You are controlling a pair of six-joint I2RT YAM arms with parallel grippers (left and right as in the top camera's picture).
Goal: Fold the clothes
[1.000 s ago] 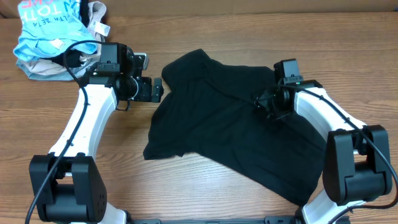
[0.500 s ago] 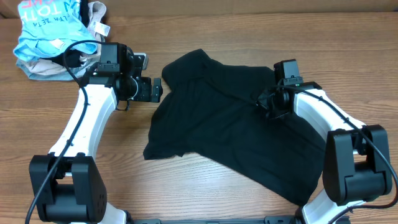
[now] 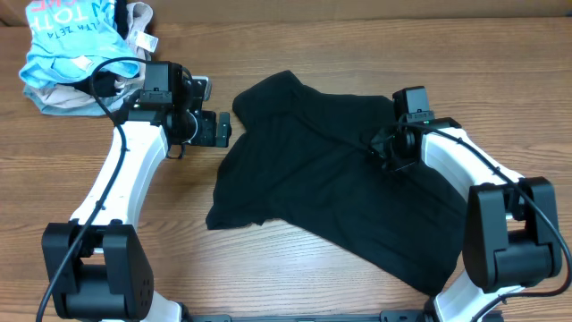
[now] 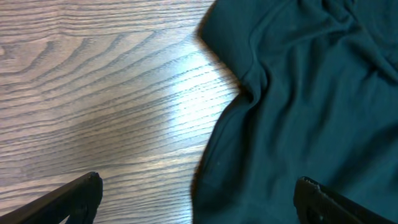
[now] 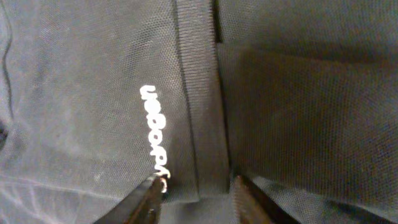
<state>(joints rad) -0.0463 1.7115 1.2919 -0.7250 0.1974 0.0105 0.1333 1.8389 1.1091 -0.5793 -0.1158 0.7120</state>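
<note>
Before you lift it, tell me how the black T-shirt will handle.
Probably floppy: the black T-shirt lies rumpled, with soft creases. Likely light, since its knit looks thin. Pushed, it would likely bunch on the wooden table rather than slide.

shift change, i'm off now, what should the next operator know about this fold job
Left hand: open, holding nothing, over the table beside the black shirt.
Right hand: down on the shirt, fingers either side of a ribbed band near the white logo; grip unclear.
Done: nothing, the shirt lies rumpled.
Left: flatten it, then fold.
</note>
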